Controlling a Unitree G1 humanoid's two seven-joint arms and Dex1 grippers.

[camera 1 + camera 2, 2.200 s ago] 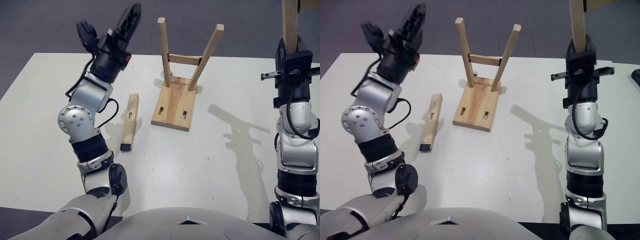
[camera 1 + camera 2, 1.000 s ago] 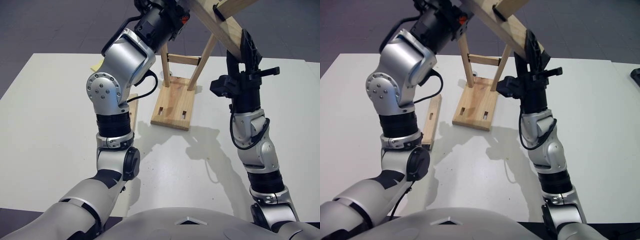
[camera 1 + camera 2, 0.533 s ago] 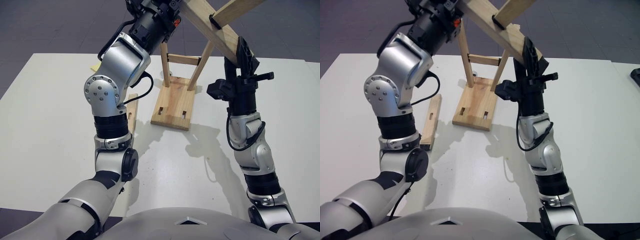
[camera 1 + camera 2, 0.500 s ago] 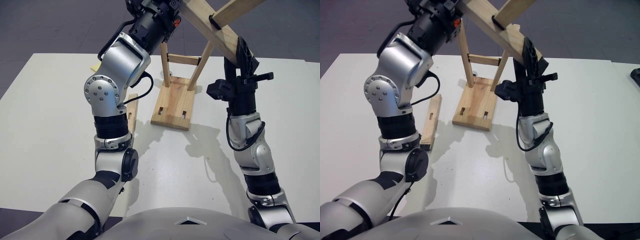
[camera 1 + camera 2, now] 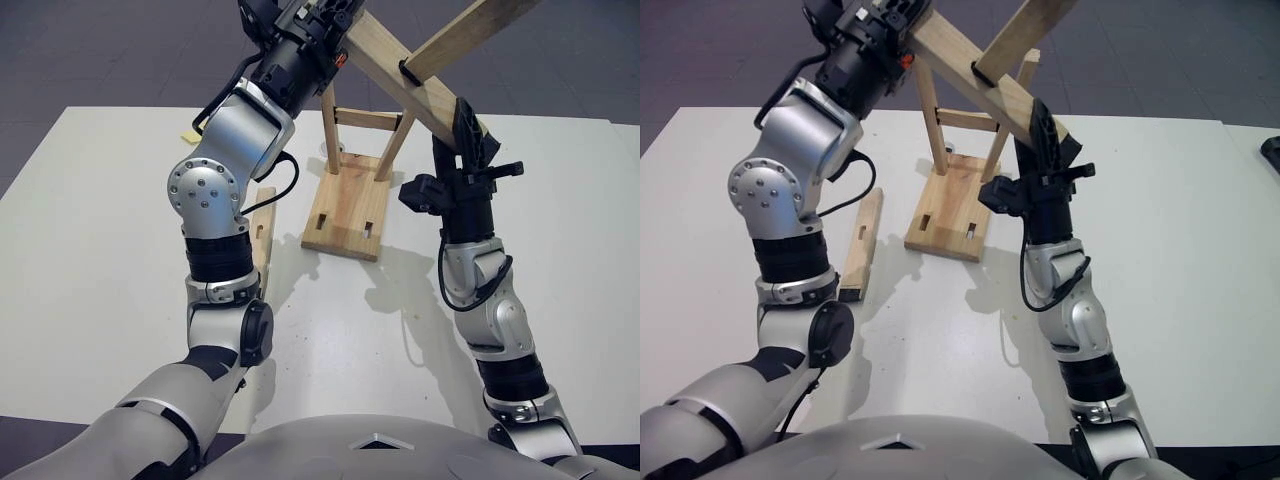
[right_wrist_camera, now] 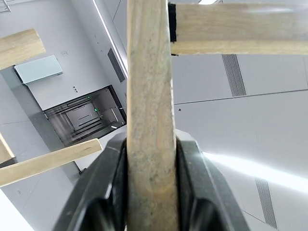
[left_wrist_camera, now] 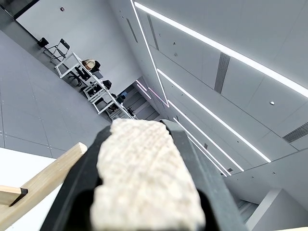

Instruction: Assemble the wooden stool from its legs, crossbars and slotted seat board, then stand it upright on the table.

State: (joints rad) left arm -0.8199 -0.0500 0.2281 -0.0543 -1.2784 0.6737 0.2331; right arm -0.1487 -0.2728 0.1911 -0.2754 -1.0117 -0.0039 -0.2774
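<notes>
The slotted seat board (image 5: 345, 215) lies flat on the table (image 5: 100, 250). Two legs (image 5: 327, 100) stand up from its far end, joined by a crossbar (image 5: 365, 118). Above it, my right gripper (image 5: 465, 110) is shut on the lower end of another leg (image 5: 400, 70), held at a slant. A crossbar (image 5: 470, 30) sticks out of this leg toward the upper right. The right wrist view looks along the gripped leg (image 6: 149, 96) to that crossbar (image 6: 236, 29). My left gripper (image 5: 880, 18) is raised at the leg's upper end. A fourth leg (image 5: 263, 235) lies loose on the table beside the left arm.
A small yellow scrap (image 5: 188, 135) lies on the table at the far left, behind the left arm. Bare table stretches in front of the seat board and off to the right.
The right arm has swung in from the far right and tilted its leg over the seat board. The left arm has risen and crossed to the leg's upper end. Both drifted slightly left lately.
</notes>
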